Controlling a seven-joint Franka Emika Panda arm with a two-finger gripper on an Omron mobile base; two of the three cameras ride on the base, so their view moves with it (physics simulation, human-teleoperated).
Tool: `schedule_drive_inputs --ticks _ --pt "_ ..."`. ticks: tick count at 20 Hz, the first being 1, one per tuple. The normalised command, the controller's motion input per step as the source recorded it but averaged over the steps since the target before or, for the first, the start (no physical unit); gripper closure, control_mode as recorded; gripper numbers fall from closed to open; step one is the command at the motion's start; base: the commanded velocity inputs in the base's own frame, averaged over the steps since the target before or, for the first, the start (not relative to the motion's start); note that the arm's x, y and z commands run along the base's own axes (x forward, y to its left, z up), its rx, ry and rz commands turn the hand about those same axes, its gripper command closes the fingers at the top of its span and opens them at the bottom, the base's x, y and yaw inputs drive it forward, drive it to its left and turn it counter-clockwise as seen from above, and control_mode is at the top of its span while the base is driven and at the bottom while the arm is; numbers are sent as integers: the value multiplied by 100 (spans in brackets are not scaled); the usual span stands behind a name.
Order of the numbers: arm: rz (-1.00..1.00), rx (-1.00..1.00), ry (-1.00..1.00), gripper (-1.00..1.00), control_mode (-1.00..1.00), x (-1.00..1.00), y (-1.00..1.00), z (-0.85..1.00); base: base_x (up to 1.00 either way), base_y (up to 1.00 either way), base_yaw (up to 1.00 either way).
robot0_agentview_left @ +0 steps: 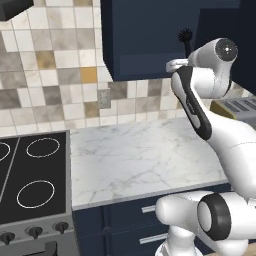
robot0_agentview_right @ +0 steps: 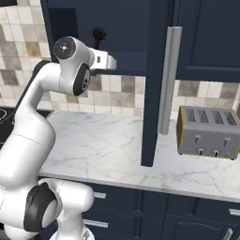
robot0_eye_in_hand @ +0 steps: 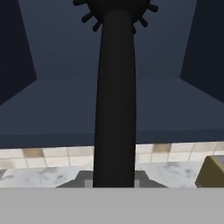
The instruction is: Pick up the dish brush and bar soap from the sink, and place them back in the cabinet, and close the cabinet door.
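A: Fingers (robot0_agentview_right: 110, 62) status? Brush location?
B: Pinched on dish brush (robot0_agentview_right: 98, 35) handle, head at 12 o'clock, held upright at the open cabinet (robot0_agentview_right: 131, 28) mouth, ready for shelving. Cabinet door (robot0_agentview_right: 157, 84) swung open at 3 o'clock.

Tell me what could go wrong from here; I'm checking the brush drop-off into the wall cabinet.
The claw grips the dish brush low on its handle, head up, so it may topple off the cabinet shelf on release. The cabinet door stands open beside the arm; a wide retreat might hit it.
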Motion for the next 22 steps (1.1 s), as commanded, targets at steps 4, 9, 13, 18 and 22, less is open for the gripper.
schedule_drive_inputs --ticks 4,9,13,18,22 --pt "0 0 0 100 -100 50 0 -5 0 0 0" --pt "0 0 0 100 -100 56 0 0 0 0 0" --pt "0 0 0 100 -100 51 -7 0 0 0 0" --pt "0 0 0 100 -100 40 -30 0 0 0 0" --pt "0 0 0 100 -100 35 -34 0 0 0 0"
